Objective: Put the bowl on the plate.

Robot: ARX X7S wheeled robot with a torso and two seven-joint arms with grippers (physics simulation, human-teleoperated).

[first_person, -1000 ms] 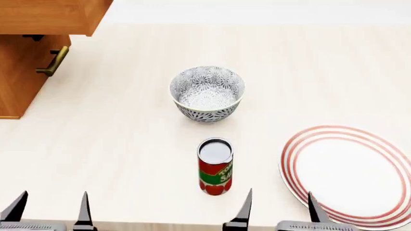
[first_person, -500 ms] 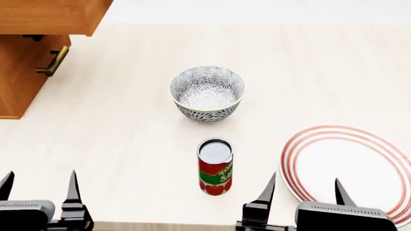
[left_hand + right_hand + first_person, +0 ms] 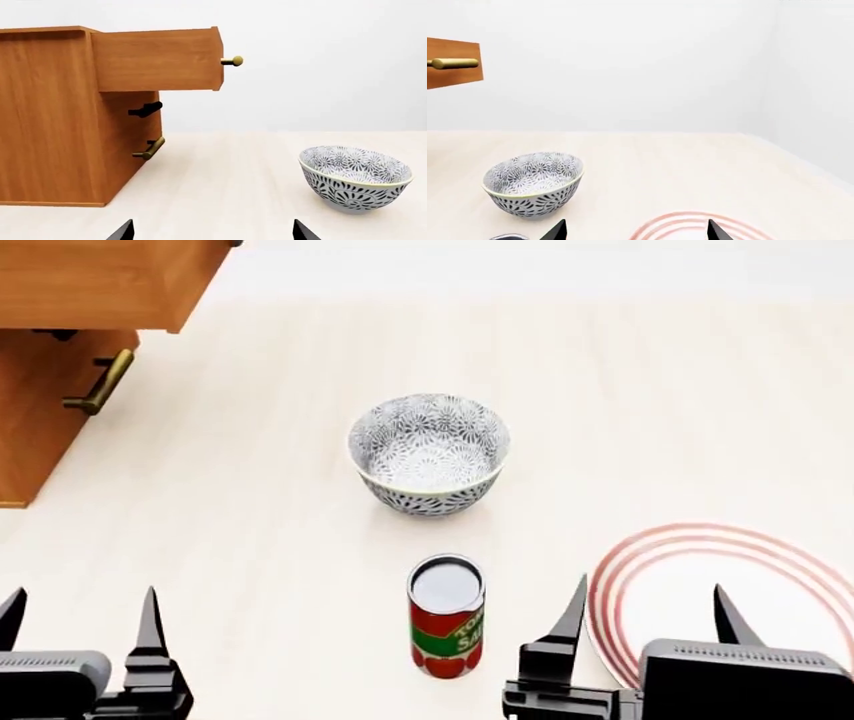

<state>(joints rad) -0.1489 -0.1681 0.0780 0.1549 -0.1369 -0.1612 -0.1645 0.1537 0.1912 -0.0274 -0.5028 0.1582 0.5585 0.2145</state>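
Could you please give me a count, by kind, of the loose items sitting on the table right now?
Bowls: 1, the bowl
Plates: 1, the plate
Cans: 1, the red can
Total: 3

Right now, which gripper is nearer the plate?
Right. The right gripper hangs over the plate's near-left rim; the left gripper is far across the table, beyond the red can.

Patterned bowl point(image 3: 429, 452) sits upright, well apart from red-ringed plate point(image 3: 667, 570).
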